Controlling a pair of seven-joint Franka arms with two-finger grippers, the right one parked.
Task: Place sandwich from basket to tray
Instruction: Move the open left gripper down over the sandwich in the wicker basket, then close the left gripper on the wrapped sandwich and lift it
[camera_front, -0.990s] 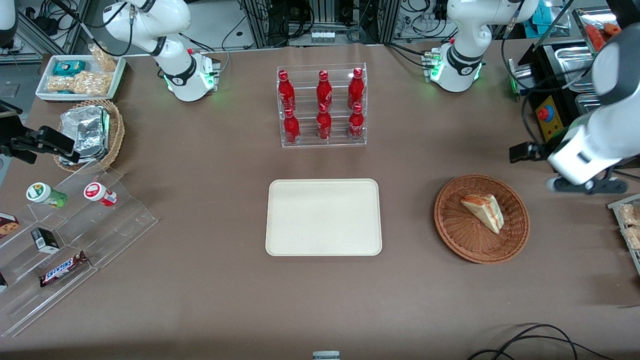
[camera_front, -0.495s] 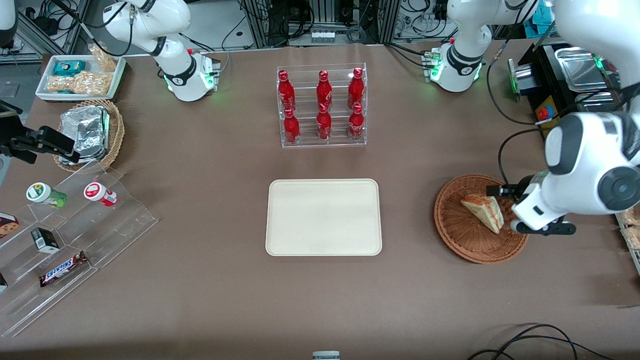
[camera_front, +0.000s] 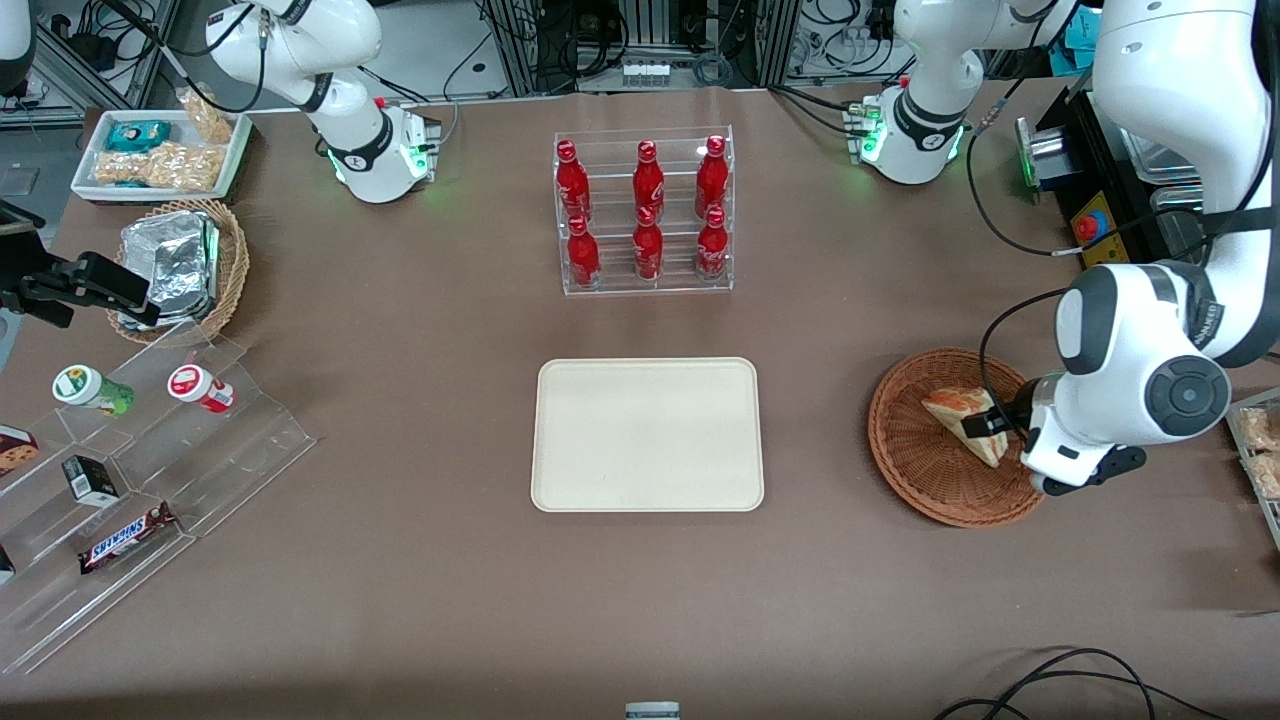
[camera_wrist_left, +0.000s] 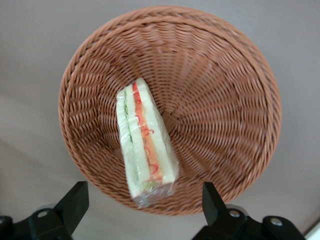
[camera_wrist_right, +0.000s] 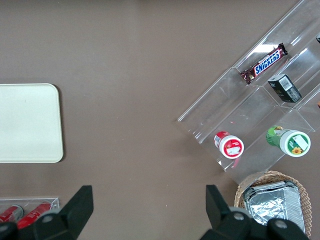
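The sandwich (camera_front: 955, 408), a wrapped white-bread wedge with red-orange and green layers, lies in the reddish-brown wicker basket (camera_front: 915, 450) toward the working arm's end of the table. The left wrist view looks straight down on the sandwich (camera_wrist_left: 145, 145) in the basket (camera_wrist_left: 215, 100). My left gripper (camera_front: 1080, 468) hovers above the basket, its wrist camera over the sandwich's wide end. The gripper (camera_wrist_left: 144, 205) is open wide and empty, its fingers (camera_wrist_left: 75, 200) flanking the sandwich's wrapped end from above. The cream tray (camera_front: 647, 435) lies bare mid-table and also shows in the right wrist view (camera_wrist_right: 30, 122).
A clear rack of red bottles (camera_front: 645, 210) stands farther from the camera than the tray. Toward the parked arm's end are a stepped acrylic display (camera_front: 150, 450), a tan basket of foil packets (camera_front: 180, 265) and a white snack tray (camera_front: 160, 150). Cables (camera_front: 1080, 680) lie at the near edge.
The left arm has swung in from the table's end and come over the basket, with its wrist now above the sandwich. The sandwich and basket have not moved.
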